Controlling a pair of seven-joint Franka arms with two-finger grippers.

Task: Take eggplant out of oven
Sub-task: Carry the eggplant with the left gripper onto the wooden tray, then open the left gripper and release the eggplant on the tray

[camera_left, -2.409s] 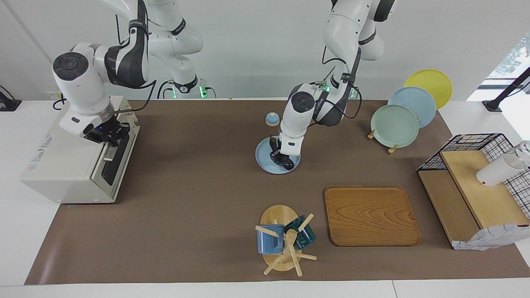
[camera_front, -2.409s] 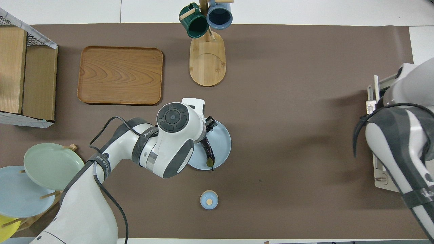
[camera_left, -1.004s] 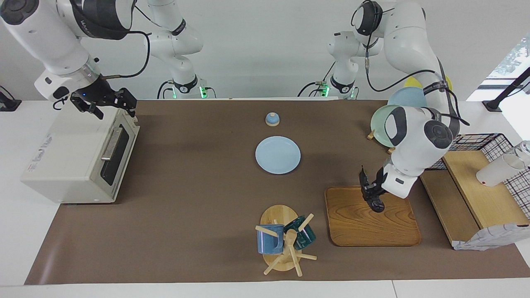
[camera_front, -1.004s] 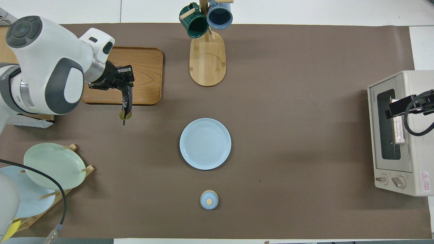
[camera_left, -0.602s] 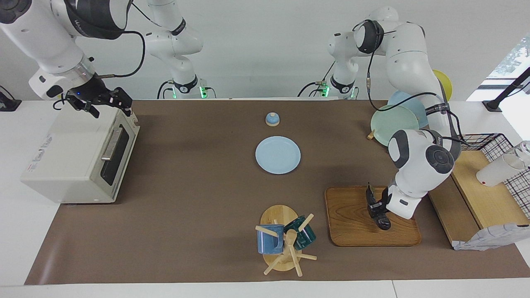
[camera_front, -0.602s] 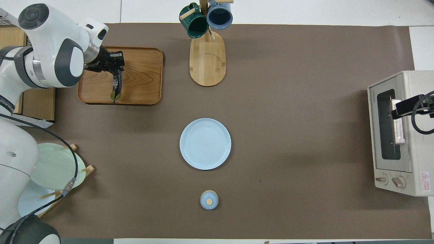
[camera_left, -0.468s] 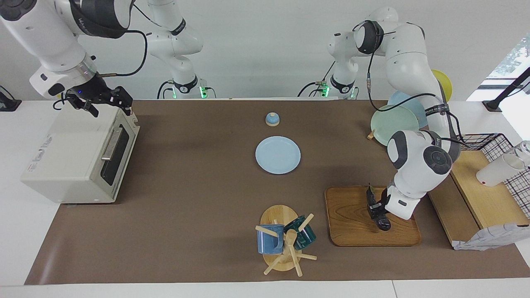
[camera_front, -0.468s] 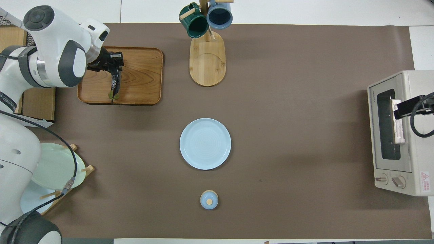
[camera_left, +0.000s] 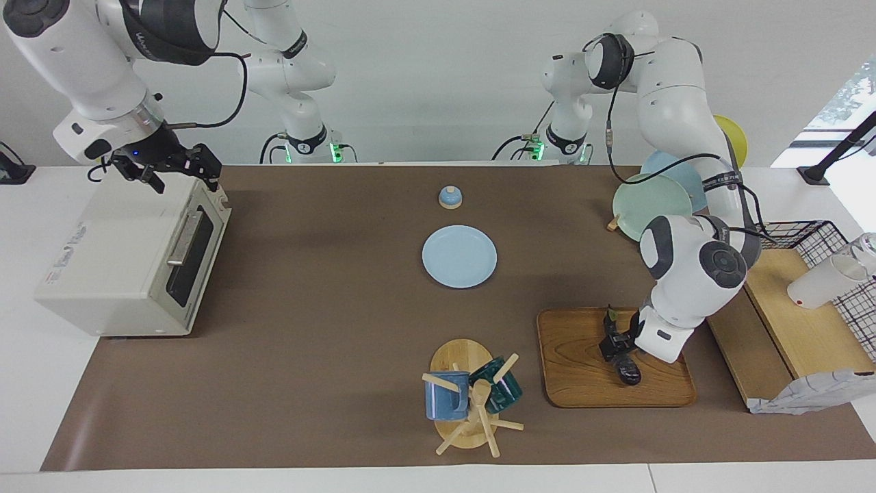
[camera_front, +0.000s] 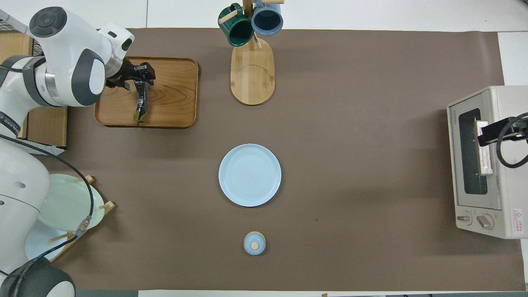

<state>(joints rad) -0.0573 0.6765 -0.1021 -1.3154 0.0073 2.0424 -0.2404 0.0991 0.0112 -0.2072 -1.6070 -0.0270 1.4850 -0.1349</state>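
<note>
The dark eggplant lies on the wooden tray, its green stem tip toward the robots. It also shows in the overhead view on the tray. My left gripper is low over the tray at the eggplant's blunt end, fingers spread on either side of it; it also shows in the overhead view. The off-white oven stands at the right arm's end of the table, its glass door shut. My right gripper hangs open and empty over the oven's top near the door edge.
A light blue plate lies mid-table, with a small blue lidded pot nearer the robots. A mug tree stands beside the tray. A plate rack and a wire basket with wooden boards are at the left arm's end.
My left gripper carried the eggplant from the blue plate to the wooden tray, set it down and spread its fingers. My right gripper rose from the oven door, which now stands shut.
</note>
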